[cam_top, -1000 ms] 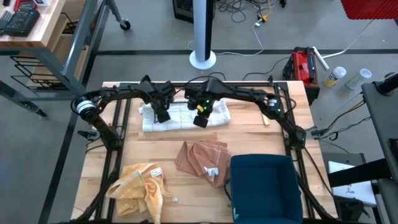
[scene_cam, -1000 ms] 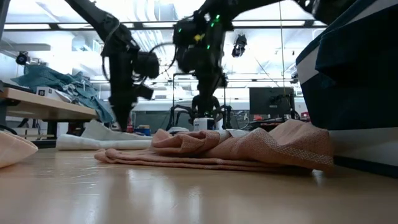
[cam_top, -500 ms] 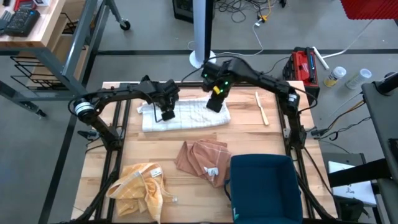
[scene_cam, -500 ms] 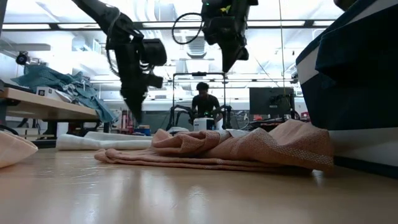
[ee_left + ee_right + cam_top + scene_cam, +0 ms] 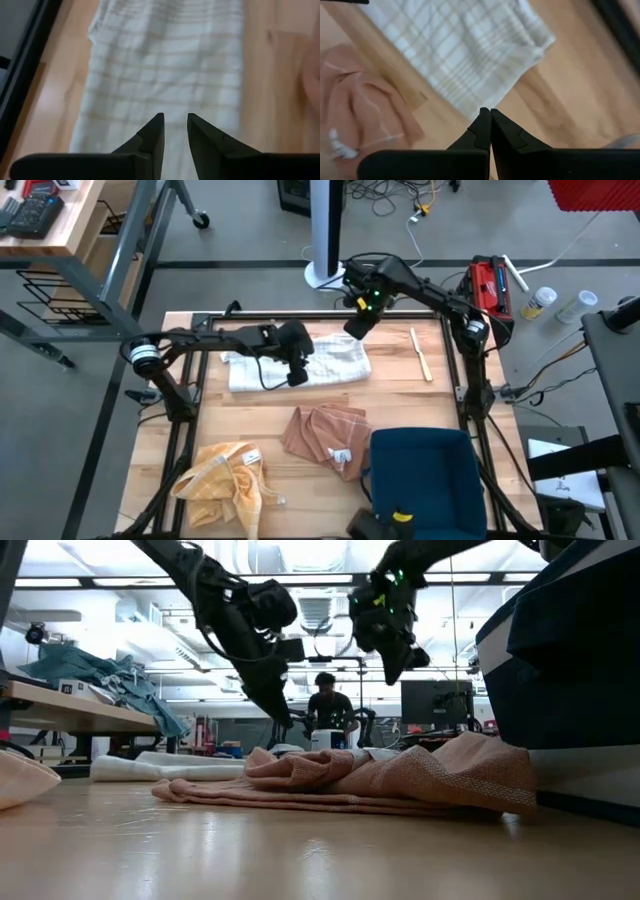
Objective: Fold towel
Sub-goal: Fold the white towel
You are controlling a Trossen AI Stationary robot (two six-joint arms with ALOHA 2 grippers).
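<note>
- Left claw [image 5: 297,376] hung over the white checked towel [image 5: 300,365], near its right half, with its fingers [image 5: 152,135] parted by a narrow gap and nothing between them.
- Right claw [image 5: 355,327] stood above the far right corner of the towel, clear of the cloth, its jaws pressed fully together and empty.
- We saw the towel lying as a flat, roughly oblong band at the far middle of the worktop [image 5: 200,430], its long side running left to right.
- We judged the cloth light, thin and limp: it would sag from any single hold and slide easily on the smooth wood, so it wanted a pinch at two points along one edge.
- We thought the best holds were the two corners of a short end, one for each claw, pinched low against the wood so that only one layer was caught.
- Nearer to us lay a crumpled pinkish cloth [image 5: 325,437], a yellow cloth [image 5: 225,475] at the near left and a dark blue bin [image 5: 425,475] at the near right; none touched the towel.
- A thin wooden stick [image 5: 419,352] lay just right of the towel.
</note>
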